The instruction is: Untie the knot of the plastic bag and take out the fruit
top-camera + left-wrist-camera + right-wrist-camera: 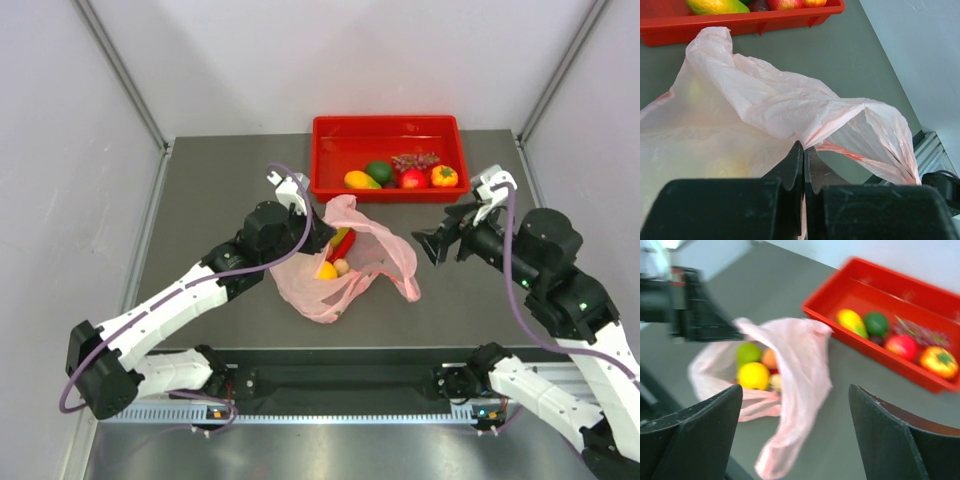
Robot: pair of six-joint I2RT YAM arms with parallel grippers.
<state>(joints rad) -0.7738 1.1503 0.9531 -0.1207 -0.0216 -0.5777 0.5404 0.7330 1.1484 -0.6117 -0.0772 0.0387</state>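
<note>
1. Left gripper (803,150): fingers pressed together on a fold of the pink bag's rim, lifting that edge off the table on the side toward the tray.
2. Right gripper (436,232): fingers spread wide, nothing between them, hanging just to the right of the bag and facing it.
3. Bag (375,255): lies mid-table between the two arms. Its long axis runs slantwise from the lifted rim near the tray down toward the near edge, and its mouth gapes toward the right arm.
4. Knot: no tied lump can be made out in any view. One handle strip (405,285) trails loose to the right, so the tie appears undone, though the right wrist view is blurred.
5. Fruit (754,376): a yellow piece, a green one and an orange one sit together in the belly of the bag, low and to the left of the right gripper, past a hanging flap of plastic.
6. Nearer free arm: the right. It would have to reach leftward and down through the mouth.
7. Surface: flat grey table (200,200), matt.
8. Room: a red tray (385,121) holding other fruit stands behind the bag. Pale walls close in on both sides.
</note>
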